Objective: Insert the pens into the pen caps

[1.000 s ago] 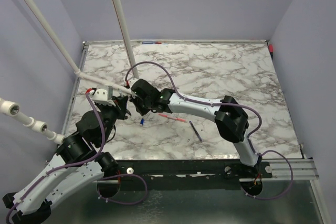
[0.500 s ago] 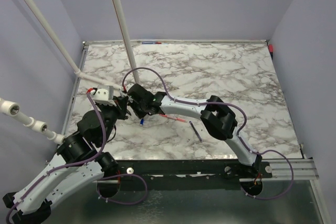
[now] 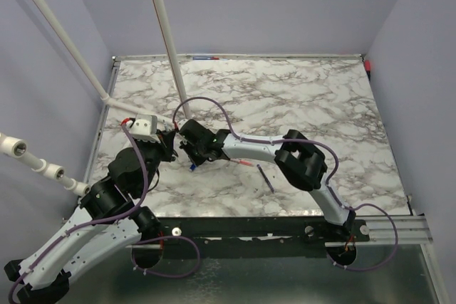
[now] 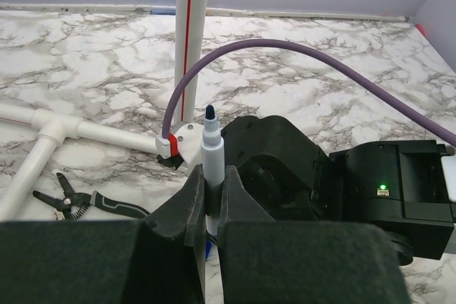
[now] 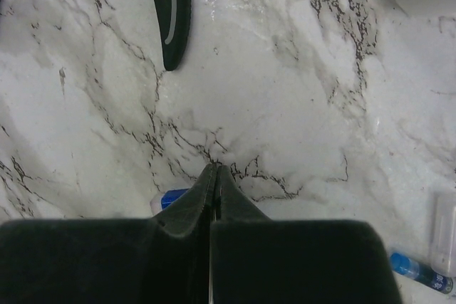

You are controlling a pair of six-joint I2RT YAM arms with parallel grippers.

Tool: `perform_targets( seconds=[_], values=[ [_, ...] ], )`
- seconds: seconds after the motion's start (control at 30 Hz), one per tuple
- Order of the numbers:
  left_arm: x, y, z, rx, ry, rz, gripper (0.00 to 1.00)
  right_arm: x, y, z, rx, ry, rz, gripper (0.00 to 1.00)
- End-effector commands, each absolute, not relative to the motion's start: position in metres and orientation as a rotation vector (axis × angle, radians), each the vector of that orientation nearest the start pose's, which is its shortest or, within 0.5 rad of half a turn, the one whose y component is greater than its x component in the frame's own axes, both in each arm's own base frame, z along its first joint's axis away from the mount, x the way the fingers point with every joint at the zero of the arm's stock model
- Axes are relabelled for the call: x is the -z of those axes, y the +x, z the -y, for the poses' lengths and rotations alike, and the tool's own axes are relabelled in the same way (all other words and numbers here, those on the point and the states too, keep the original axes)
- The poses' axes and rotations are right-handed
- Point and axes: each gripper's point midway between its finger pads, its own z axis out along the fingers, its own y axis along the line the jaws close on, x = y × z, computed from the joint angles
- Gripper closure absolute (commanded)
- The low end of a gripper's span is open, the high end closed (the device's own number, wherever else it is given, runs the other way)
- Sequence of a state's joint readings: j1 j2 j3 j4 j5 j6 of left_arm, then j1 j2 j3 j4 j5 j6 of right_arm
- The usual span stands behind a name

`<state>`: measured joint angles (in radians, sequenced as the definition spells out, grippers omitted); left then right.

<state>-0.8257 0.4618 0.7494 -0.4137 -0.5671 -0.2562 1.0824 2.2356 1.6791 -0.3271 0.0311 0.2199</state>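
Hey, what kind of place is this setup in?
Probably a robotics lab test cell: a marble-patterned tabletop boxed in by plain lilac walls, a left arm and right arm bolted at its near edge, and white pipes standing on it.

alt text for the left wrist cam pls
The left gripper is shut on an upright pen, white barrel with a dark tip pointing up. Just behind it sits the right arm's black wrist under an arching purple cable; white pipes and pliers occupy the marble table to the left.
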Motion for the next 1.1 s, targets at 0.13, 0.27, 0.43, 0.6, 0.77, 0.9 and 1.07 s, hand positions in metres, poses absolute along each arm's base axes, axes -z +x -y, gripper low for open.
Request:
perform_targets(
  seconds=[0.13,0.27,0.43,0.6,0.77,0.9,1.07],
  values=[
    [-0.282,0.217,0.104,0.300,0.068,-1.707,1.00,-0.019,0.238,-0.460,-0.507,-1.029,-2.374,0.99],
    [-0.281,0.218,0.104,0.297,0.067,-1.709,1.00,-0.023,0.231,-0.455,-0.532,-1.012,-2.379,0.99],
    [-0.281,0.218,0.105,0.299,0.069,-1.712,1.00,-0.027,0.219,-0.452,-0.539,-1.022,-2.374,0.99],
    [-0.281,0.218,0.105,0.300,0.071,-1.712,1.00,-0.039,0.210,-0.456,-0.567,-1.039,-2.340,0.99],
    [-0.281,0.218,0.106,0.305,0.074,-1.712,1.00,-0.065,0.222,-0.451,-0.493,-1.009,-2.291,0.99],
    [-0.281,0.218,0.106,0.307,0.074,-1.709,1.00,-0.087,0.231,-0.451,-0.463,-1.005,-2.240,0.91],
    [-0.282,0.217,0.105,0.310,0.072,-1.705,1.00,-0.092,0.230,-0.463,-0.502,-1.043,-2.227,0.64]
  ],
)
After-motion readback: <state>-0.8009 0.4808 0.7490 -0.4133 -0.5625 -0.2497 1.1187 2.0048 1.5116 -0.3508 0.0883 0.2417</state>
